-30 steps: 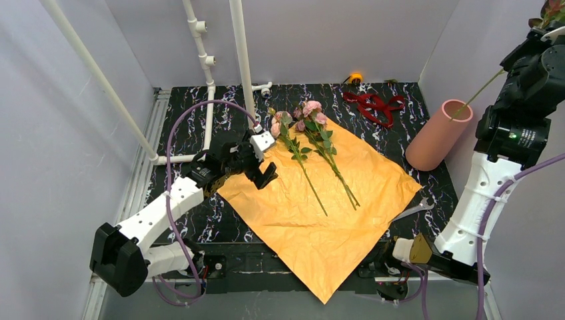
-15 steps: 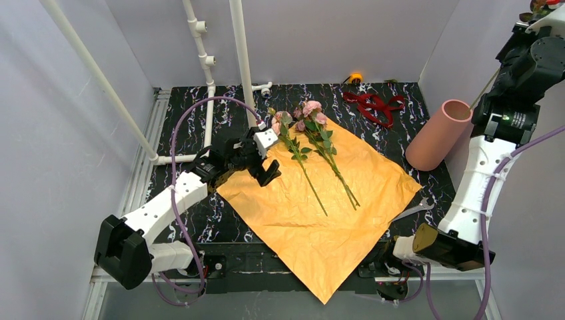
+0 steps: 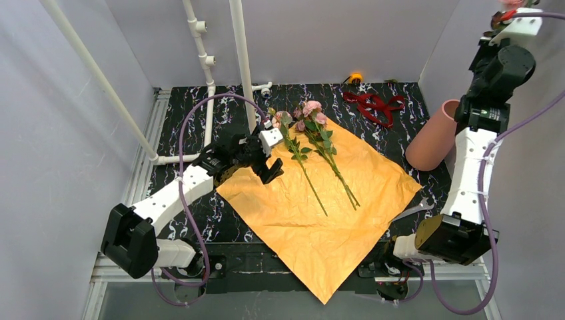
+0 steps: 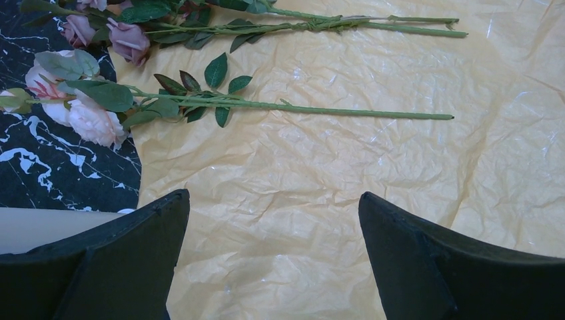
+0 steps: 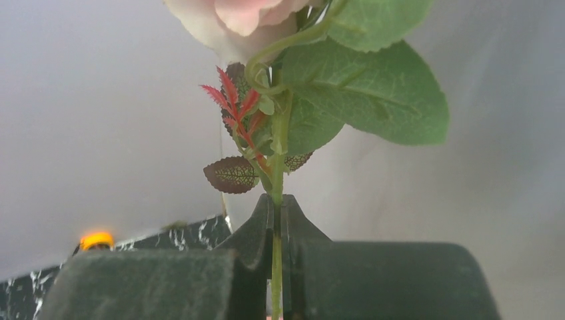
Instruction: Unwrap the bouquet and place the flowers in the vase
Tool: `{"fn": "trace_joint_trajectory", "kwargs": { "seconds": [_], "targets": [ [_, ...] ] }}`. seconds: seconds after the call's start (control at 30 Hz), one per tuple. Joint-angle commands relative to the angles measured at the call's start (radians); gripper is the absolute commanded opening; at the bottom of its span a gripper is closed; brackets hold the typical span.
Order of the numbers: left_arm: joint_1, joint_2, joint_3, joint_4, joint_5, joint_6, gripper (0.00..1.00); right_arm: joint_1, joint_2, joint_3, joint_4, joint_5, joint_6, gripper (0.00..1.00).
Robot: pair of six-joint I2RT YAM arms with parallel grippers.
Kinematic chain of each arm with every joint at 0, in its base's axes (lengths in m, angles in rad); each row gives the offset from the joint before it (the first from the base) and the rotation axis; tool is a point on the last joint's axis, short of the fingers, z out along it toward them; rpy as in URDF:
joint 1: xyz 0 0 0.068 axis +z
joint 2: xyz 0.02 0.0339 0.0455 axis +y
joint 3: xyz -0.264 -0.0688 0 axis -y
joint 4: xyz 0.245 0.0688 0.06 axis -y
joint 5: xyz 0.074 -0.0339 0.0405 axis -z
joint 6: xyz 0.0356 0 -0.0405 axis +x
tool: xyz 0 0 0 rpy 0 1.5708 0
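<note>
The bouquet lies unwrapped. Its orange wrapping paper (image 3: 326, 207) is spread flat on the table, and three flowers (image 3: 303, 160) (image 3: 328, 152) lie on it, heads toward the back. My left gripper (image 3: 270, 159) hovers open over the paper's left edge with nothing between its fingers (image 4: 273, 200); the nearest rose stem (image 4: 320, 108) lies ahead of it. High at the right, my right gripper (image 3: 509, 12) is shut on a pink rose's green stem (image 5: 276, 260), with the bloom (image 5: 233, 17) above the fingers. The salmon-pink vase (image 3: 432, 139) is below it, partly hidden by the right arm.
A dark red ribbon (image 3: 373, 105) lies at the back right of the black marbled table (image 3: 220, 213). White pipes (image 3: 241, 60) stand at the back left, close to the left gripper. A small orange light (image 3: 356, 78) sits at the back wall. Grey walls close in both sides.
My right arm has swung down and left with the rose, and its stem no longer shows at the vase mouth. My left gripper has edged right toward the flowers on the paper.
</note>
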Motion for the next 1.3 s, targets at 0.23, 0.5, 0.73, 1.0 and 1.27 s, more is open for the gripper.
{"fn": "trace_joint_trajectory", "kwargs": {
  "seconds": [0.23, 0.5, 0.73, 1.0, 1.27],
  "targets": [
    [0.025, 0.032, 0.106, -0.055, 0.05, -0.002, 0.98, 0.073, -0.019, -0.196, 0.07, 0.094, -0.018, 0.01],
    [0.026, 0.052, 0.121, -0.052, 0.039, -0.025, 0.98, 0.081, -0.039, -0.318, 0.036, 0.118, -0.039, 0.1],
    [0.028, 0.063, 0.132, -0.058, 0.042, -0.039, 0.98, 0.081, -0.065, -0.348, -0.055, 0.163, -0.036, 0.13],
    [0.028, 0.074, 0.15, -0.06, 0.047, -0.039, 0.98, 0.081, -0.124, -0.342, -0.206, 0.152, -0.007, 0.44],
    [0.029, 0.072, 0.142, -0.053, 0.06, -0.051, 0.98, 0.081, -0.212, -0.3, -0.357, 0.116, -0.006, 0.65]
  ]
}}
